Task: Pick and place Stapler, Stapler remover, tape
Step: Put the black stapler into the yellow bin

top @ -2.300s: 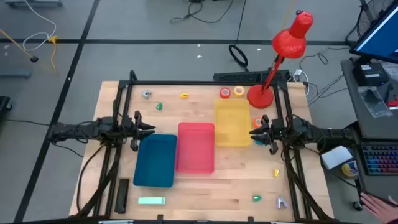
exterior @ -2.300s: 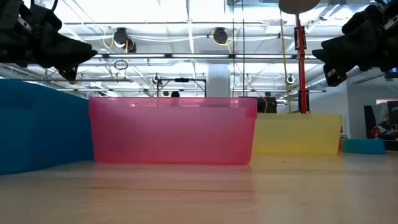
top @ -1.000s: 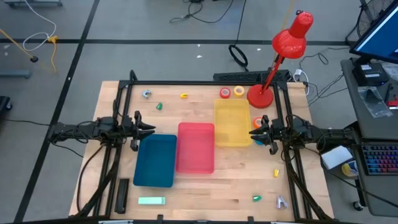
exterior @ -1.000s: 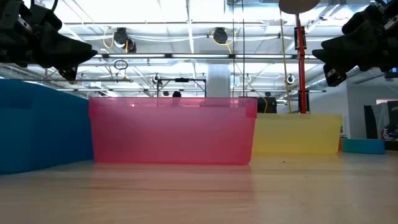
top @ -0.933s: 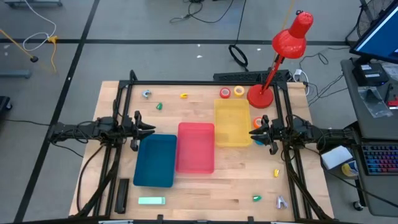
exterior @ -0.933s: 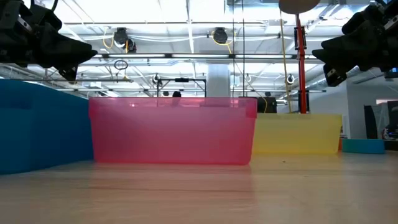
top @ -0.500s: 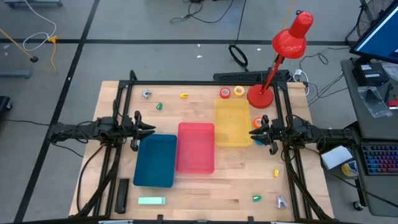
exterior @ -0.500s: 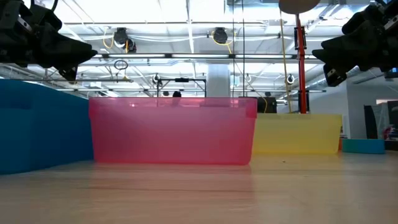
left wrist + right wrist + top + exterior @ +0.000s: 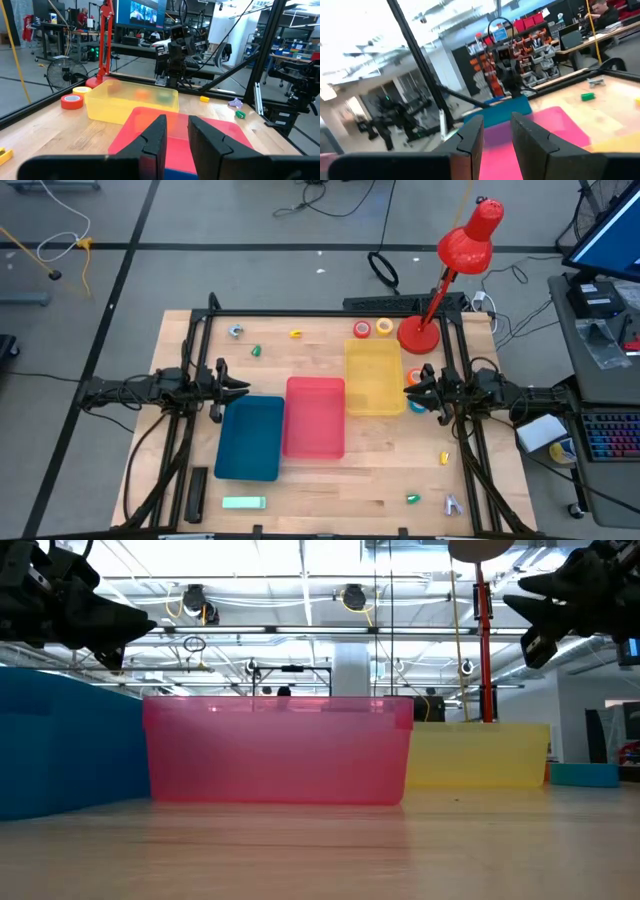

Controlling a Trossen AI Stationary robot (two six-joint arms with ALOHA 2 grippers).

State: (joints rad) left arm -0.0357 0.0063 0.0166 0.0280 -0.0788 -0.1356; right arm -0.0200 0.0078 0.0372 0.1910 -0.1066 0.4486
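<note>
Nowhere legible writing on trays (image 9: 316, 417)

You're looking at a bench (image 9: 330, 480) of pale, matt wood with visible grain. The pink tray (image 9: 277, 750) and yellow tray (image 9: 131, 101) are smooth, translucent plastic; the blue tray (image 9: 249, 438) looks opaque plastic. The red lamp (image 9: 468, 237) shines glossy.
</note>
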